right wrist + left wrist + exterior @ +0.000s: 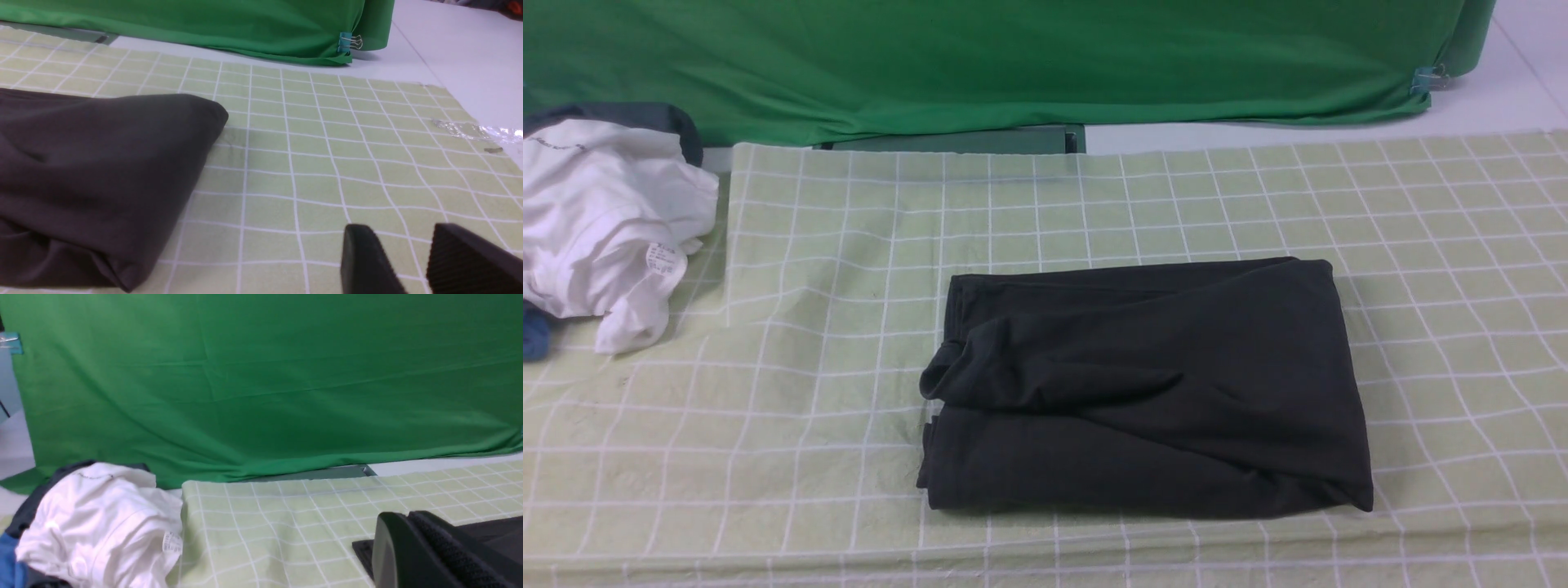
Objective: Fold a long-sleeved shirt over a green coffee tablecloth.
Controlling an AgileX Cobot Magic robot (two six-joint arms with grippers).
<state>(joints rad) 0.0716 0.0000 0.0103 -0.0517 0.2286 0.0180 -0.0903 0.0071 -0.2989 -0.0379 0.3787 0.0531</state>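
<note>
The long-sleeved shirt (1152, 384) lies folded into a dark charcoal rectangle on the middle of the green coffee tablecloth (849, 245), a pale yellow-green cloth with white grid lines. Its print is hidden inside the fold. Neither arm shows in the front view. In the left wrist view my left gripper (408, 516) is shut with nothing between its fingers, hanging high above the table without touching the shirt. In the right wrist view my right gripper (398, 228) is open over bare tablecloth (318, 134), off to the side of the shirt's (90, 163) corner.
A crumpled white garment (605, 229) with a small tag lies at the far left, on top of dark grey and blue cloth (533, 339). Plain deep-green fabric (1013, 65) hangs across the back, held by a binder clip (1427, 79). Clear plastic (478, 130) lies at the tablecloth's right edge.
</note>
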